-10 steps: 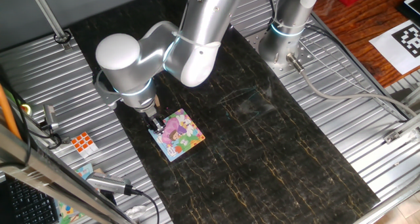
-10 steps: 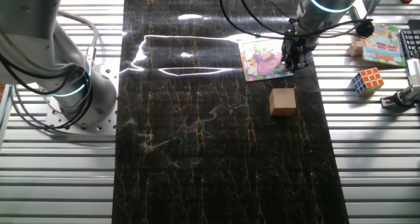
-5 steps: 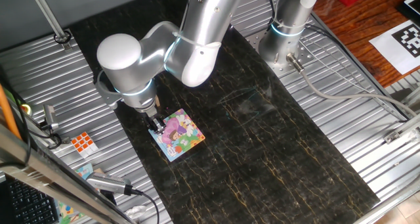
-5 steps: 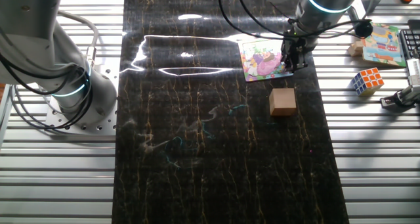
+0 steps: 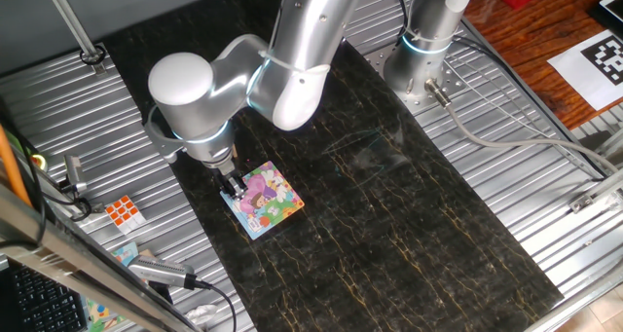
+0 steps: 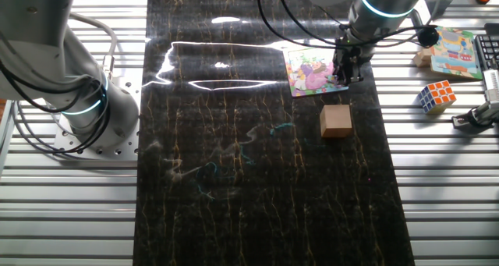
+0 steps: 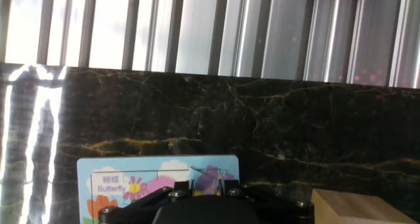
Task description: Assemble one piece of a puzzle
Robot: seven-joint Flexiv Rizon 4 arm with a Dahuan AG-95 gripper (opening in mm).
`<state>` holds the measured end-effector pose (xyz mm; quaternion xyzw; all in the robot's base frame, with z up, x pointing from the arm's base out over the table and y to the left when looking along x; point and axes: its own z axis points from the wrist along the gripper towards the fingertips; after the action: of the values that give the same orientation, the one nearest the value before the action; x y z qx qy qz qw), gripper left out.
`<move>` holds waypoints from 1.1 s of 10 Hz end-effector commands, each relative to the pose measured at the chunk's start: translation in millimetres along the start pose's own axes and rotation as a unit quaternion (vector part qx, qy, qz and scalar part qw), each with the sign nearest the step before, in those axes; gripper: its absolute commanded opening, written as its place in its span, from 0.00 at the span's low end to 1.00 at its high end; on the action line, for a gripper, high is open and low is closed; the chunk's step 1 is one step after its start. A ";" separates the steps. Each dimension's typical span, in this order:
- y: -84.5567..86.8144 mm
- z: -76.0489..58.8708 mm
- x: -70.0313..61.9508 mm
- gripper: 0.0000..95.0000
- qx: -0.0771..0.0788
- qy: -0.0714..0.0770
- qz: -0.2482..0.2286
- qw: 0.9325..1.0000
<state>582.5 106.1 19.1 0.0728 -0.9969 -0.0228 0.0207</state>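
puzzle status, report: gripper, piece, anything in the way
Gripper low over the puzzle's edge; jaw state unclear. Piece visible at the jaws in the hand view. Tan block sits beside the puzzle, apart from it, not blocking.

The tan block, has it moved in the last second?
No. The block sits at the same spot on the dark mat, just below the puzzle, apart from the gripper.

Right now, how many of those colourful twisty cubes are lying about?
1. The orange-and-white cube sits on the ribbed metal beside the dark mat, away from the puzzle. Others may be hidden behind the arm.
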 end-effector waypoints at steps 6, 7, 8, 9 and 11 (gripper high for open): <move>13.1 -6.9 2.6 0.20 -0.015 0.000 0.029 0.999; 13.1 -6.7 2.9 0.20 -0.019 0.000 0.031 0.999; 13.1 -6.6 2.9 0.20 -0.020 0.000 0.031 0.999; 13.1 -6.4 3.0 0.20 -0.019 0.000 0.032 0.999; 13.3 -3.1 3.6 0.20 -0.019 -0.002 0.039 0.999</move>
<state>577.3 118.8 21.5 0.0328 -0.9984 -0.0416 0.0205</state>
